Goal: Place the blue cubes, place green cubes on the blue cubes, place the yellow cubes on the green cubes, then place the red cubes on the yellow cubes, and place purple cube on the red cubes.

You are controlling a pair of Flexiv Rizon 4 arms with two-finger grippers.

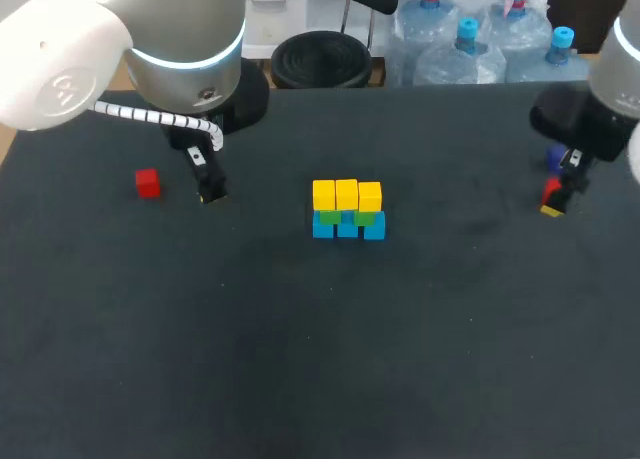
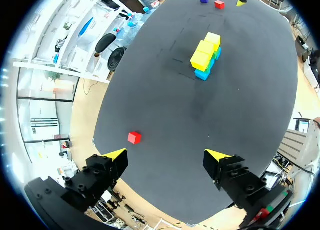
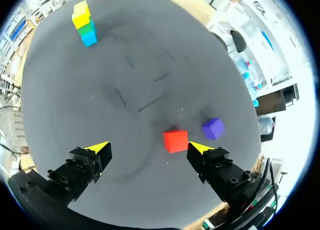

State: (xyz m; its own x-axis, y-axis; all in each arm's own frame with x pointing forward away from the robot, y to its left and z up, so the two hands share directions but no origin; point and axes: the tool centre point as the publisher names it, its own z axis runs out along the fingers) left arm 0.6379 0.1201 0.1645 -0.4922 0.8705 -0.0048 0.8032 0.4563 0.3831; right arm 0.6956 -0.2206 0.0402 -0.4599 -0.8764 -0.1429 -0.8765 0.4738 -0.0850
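Red cube point(image 3: 176, 141) lies just ahead of the right jaws, spread wide. The red layer looks next: lower, close, carry it onto the yellow cubes point(image 1: 346, 194). The left jaws are wide too.

Dark gray tbl point(image 1: 300, 359), matte cloth-like top, faint scuff lines near ctr, few pale specks
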